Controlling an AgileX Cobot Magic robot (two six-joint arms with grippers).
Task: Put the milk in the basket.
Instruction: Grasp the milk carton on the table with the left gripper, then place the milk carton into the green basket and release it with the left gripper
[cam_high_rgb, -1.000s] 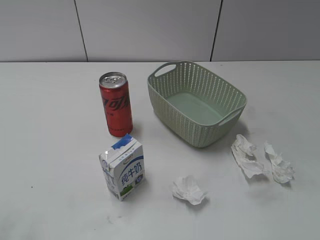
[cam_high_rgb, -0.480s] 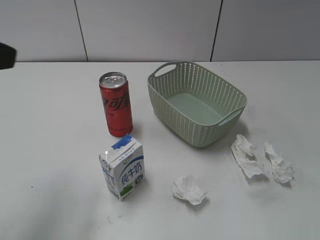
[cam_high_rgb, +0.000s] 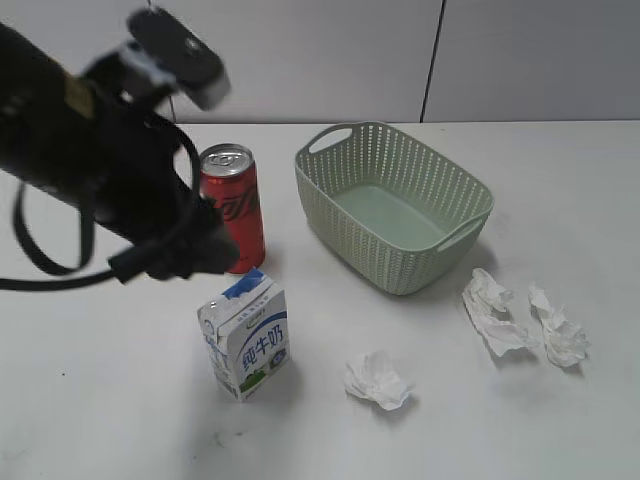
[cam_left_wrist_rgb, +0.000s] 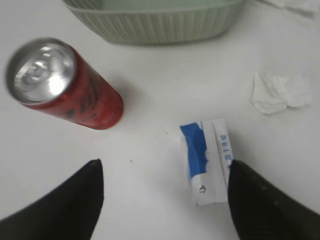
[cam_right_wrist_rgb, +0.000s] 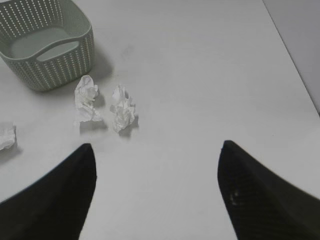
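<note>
The left tool (cam_left_wrist_rgb: 162, 192) hangs with fingers spread apart above the milk (cam_high_rgb: 247, 336), which stands upright on the tabletop (cam_high_rgb: 560, 200), near-left of the basket (cam_high_rgb: 392, 204). The right tool (cam_right_wrist_rgb: 156, 187) is likewise spread.

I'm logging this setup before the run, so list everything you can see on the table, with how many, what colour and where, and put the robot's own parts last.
milk carton: one, white with blue top, upright at the front left of the table, in front of the can.
soda can: one, red, upright behind the carton, left of the basket.
basket: one, pale green, empty, centre right.
crumpled tissues: three, white; one right of the carton, two in front of the basket's right end.
table: one, white.
left gripper: black, open, above the carton and can.
right gripper: black, open, over bare table right of the tissues.
</note>
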